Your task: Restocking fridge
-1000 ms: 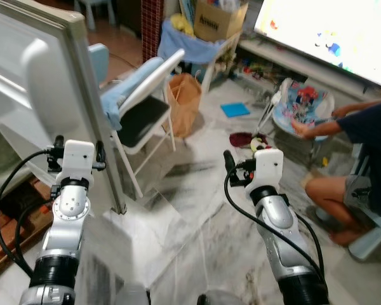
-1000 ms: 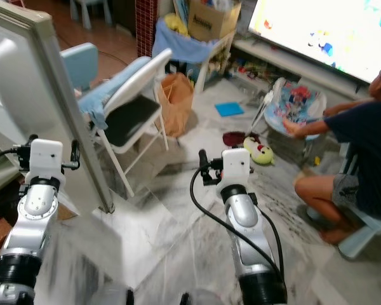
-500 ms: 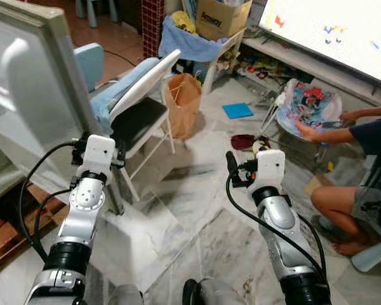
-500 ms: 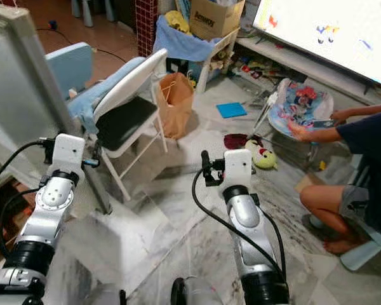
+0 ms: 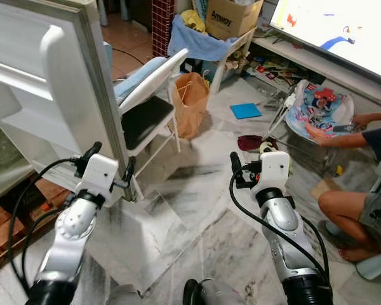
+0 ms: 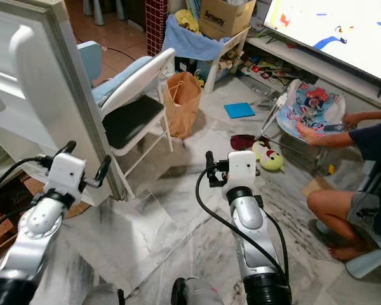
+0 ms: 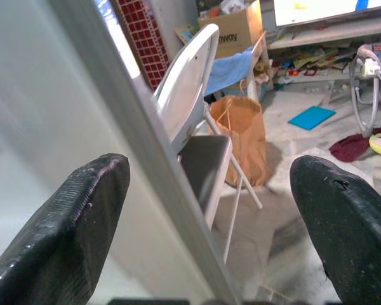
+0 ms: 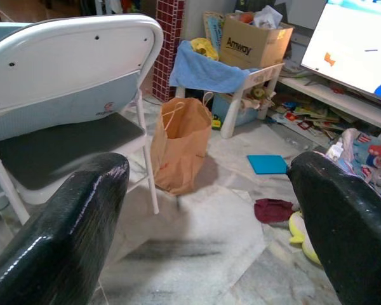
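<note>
The white fridge door [image 5: 57, 95] stands open at the upper left of the frame. The left pincer [image 5: 108, 164] is at its edge, fingers wide apart. The right pincer [image 8: 206, 210], fingers also apart, faces a folding chair [image 5: 146, 108] and a brown paper bag [image 5: 192, 105]. A person [image 5: 368, 184] sits at the right.

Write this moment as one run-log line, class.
left gripper: open, fingers astride fridge door edge | right gripper: open, empty, above floor | folding chair: beside door | paper bag: on floor
</note>
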Motion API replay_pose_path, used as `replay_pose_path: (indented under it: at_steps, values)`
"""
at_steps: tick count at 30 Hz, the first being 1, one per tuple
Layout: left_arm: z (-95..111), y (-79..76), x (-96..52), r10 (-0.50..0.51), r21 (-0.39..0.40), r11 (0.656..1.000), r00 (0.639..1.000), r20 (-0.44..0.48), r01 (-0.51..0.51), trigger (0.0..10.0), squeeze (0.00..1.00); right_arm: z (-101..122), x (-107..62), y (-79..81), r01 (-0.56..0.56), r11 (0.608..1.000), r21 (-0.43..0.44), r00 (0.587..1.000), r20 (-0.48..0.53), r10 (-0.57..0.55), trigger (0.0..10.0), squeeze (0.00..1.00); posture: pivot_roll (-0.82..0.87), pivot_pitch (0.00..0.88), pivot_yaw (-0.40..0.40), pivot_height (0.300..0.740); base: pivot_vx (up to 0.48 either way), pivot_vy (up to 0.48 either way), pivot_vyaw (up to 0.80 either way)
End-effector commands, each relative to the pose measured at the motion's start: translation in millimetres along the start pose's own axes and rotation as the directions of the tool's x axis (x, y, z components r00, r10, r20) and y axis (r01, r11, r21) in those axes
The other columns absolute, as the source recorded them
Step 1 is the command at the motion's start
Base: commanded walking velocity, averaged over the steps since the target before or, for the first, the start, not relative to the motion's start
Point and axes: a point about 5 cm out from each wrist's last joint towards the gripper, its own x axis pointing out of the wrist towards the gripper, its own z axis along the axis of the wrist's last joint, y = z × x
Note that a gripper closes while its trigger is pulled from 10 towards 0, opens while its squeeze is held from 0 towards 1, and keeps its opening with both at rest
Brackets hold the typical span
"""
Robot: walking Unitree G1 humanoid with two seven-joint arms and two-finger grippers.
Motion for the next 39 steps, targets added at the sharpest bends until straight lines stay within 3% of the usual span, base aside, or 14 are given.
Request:
replay_pose_path:
  at_steps: [1, 8, 16, 20, 26, 28, 31, 32, 36, 39]
  values:
    - [5.4, -3.8, -3.1, -0.031, -0.007, 0.999, 0.999, 0.01, 0.031, 10.0, 0.0, 1.3, 2.3, -5.6, 0.024, 1.0, 0.001, 1.0, 0.008, -0.024, 10.0, 0.0, 0.09, 0.093, -0.101, 0.74, 0.0, 0.0, 0.0]
    - [9.0, -7.3, -8.7, -0.008, -0.009, 1.0, 1.0, -0.002, 0.008, 10.0, 0.0, 6.5, 3.4, -14.7, 0.065, 0.998, -0.015, 0.998, 0.012, -0.064, 10.0, 0.0, 0.1, 0.106, -0.085, 0.74, 0.0, 0.0, -0.34]
    - [7.4, 0.5, -16.5, 0.014, -0.027, 1.0, 0.999, -0.035, -0.014, 10.0, 0.0, 13.0, -9.2, -29.2, 0.115, 0.993, -0.038, 0.993, 0.028, -0.114, 10.0, 0.0, 0.04, 0.116, -0.058, 0.74, 0.0, -0.216, -0.8]
    - [8.0, -2.5, -7.6, 0.017, -0.041, 0.999, 0.999, -0.032, -0.018, 10.0, 0.0, 7.4, -16.2, -28.9, 0.134, 0.99, -0.033, 0.991, 0.009, -0.133, 10.0, 0.0, 0.03, 0.115, -0.057, 0.74, 0.0, -0.136, -0.8]
    - [2.2, -4.7, -6.6, 0.06, -0.061, 0.996, 0.995, -0.077, -0.065, 10.0, 0.0, 0.9, -22.4, -30.7, 0.158, 0.987, -0.027, 0.987, -0.012, -0.159, 10.0, 0.0, 0.01, 0.091, -0.032, 0.74, 0.0, 0.0, -0.8]
    - [-2.8, -13.2, -3.7, 0.031, -0.079, 0.996, 0.996, -0.089, -0.038, 10.0, 0.0, -1.8, -25.1, -37.1, 0.206, 0.978, -0.015, 0.978, -0.011, -0.206, 10.0, 0.0, -0.01, 0.056, 0.008, 0.74, 0.0, 0.0, -0.8]
    - [-2.6, -15.0, -2.4, 0.024, -0.076, 0.997, 0.996, -0.084, -0.03, 10.0, 0.0, -2.0, -25.7, -38.6, 0.218, 0.976, -0.011, 0.976, -0.01, -0.218, 10.0, 0.0, -0.01, 0.056, 0.008, 0.74, 0.0, 0.0, -0.8]
    - [-3.4, -19.9, 5.9, -0.009, -0.041, 0.999, 0.998, -0.069, 0.006, 10.0, 0.0, -3.3, -26.5, -41.5, 0.245, 0.969, 0.001, 0.969, 0.001, -0.245, 10.0, 0.0, -0.02, 0.017, 0.047, 0.74, 0.0, 0.0, 0.0]
    - [-4.0, -20.9, 14.4, -0.03, -0.025, 0.999, 0.998, -0.062, 0.029, 10.0, 0.0, -5.8, -25.3, -41.3, 0.249, 0.969, -0.007, 0.969, 0.004, -0.249, 10.0, 0.0, -0.04, 0.002, 0.067, 0.74, 0.0, 0.0, 0.0]
    - [0.3, -12.3, 27.9, -0.024, -0.044, 0.999, 0.999, -0.047, 0.022, 10.0, 0.0, -6.1, -21.9, -43.8, 0.25, 0.967, -0.037, 0.968, 0.006, -0.25, 10.0, 0.0, -0.05, 0.012, 0.063, 0.74, 0.0, 0.0, 0.0]
